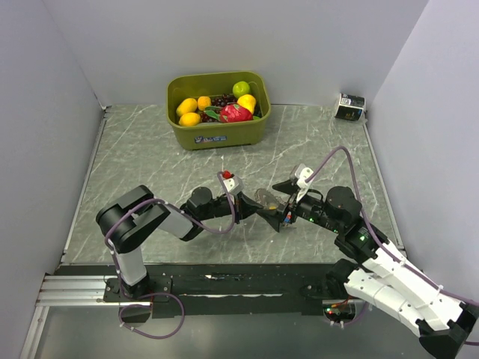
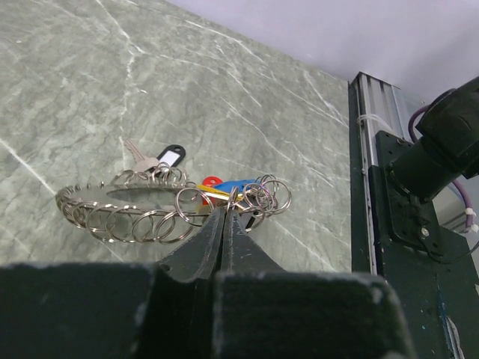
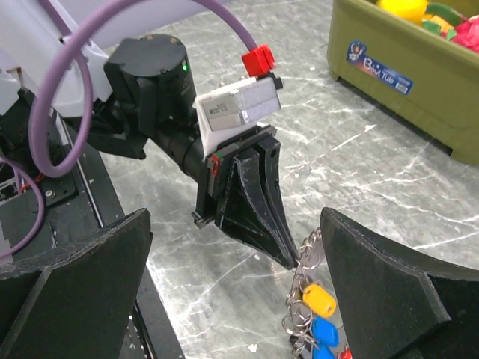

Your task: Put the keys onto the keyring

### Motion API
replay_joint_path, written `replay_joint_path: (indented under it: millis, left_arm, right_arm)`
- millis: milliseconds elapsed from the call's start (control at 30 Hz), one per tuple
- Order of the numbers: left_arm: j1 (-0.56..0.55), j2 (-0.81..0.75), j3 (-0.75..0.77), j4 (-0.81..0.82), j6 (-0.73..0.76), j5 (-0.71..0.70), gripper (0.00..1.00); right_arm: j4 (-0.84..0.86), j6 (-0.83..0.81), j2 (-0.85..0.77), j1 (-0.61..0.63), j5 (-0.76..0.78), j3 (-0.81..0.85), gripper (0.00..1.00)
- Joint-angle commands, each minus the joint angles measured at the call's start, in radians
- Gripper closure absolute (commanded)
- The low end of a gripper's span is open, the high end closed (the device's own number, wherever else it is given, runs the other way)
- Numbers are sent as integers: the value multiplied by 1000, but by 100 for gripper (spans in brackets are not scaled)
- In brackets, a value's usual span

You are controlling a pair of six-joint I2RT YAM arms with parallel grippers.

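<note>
At the table centre in the top external view, the left gripper and the right gripper are meeting tip to tip, with the keyring and the keys sitting between them. A fruit bin is standing well apart at 12 o'clock. Detail here is too small to show any linkage. From the left wrist view, the left fingers are pressing together on a small split ring at the 3 o'clock end of the keyring, which is a large loop carrying many small rings. Red, blue and yellow key heads are bunching just beyond the tips, and a black-tagged key is lying at the loop's 12 o'clock side, its attachment unreadable. From the right wrist view, the right fingers are standing wide apart and gripping nothing, while a yellow key and a blue key are hanging from linked rings below the left tips. The frame edge is cutting off the lower keys. Judgement: several keys are appearing already threaded, and whether any is lying loose cannot be told.
</note>
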Motion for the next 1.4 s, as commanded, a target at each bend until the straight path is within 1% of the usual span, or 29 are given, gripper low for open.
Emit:
replay_joint_path:
  millis: [0, 300, 433, 733, 900, 933, 1067, 1100, 1167, 1200, 1267, 1300, 1367]
  left_arm:
    - [-1, -66, -28, 44, 26, -33, 99]
    - [-1, -116, -86, -25, 55, -66, 99]
    - [-1, -141, -111, -48, 62, -78, 99]
    - [-1, -261, -210, -141, 78, -177, 99]
    - [-1, -273, -235, -174, 66, -198, 97]
    - [0, -264, -244, -172, 56, -199, 95]
    - [-1, -253, -266, -155, 29, -199, 91]
    - [0, -255, -270, -152, 26, -201, 88]
    - [-1, -264, -281, -157, 29, -207, 85]
    - [-1, -268, -283, -163, 30, -216, 77]
    - [-1, -297, -286, -193, 36, -230, 67]
    - [0, -310, -289, -203, 39, -240, 61]
    - [-1, -348, -298, -207, 47, -257, 55]
  right_arm:
    - [37, 12, 5, 1, -11, 29, 0]
    - [40, 15, 10, 1, -10, 16, 0]
    - [26, 17, 25, -1, -18, 39, 0]
    - [49, 18, 31, 1, -34, 29, 0]
    - [49, 18, 53, 2, -50, 38, 0]
    - [51, 18, 54, -1, -50, 36, 0]
    - [40, 17, 51, 1, -47, 39, 0]
    - [37, 17, 48, 1, -45, 41, 0]
    - [49, 18, 40, 0, -44, 32, 0]
    - [52, 18, 36, 1, -41, 21, 0]
    - [46, 42, 39, 0, -41, 27, 0]
    - [34, 44, 43, 1, -41, 47, 0]
    - [17, 33, 48, 1, -53, 64, 0]
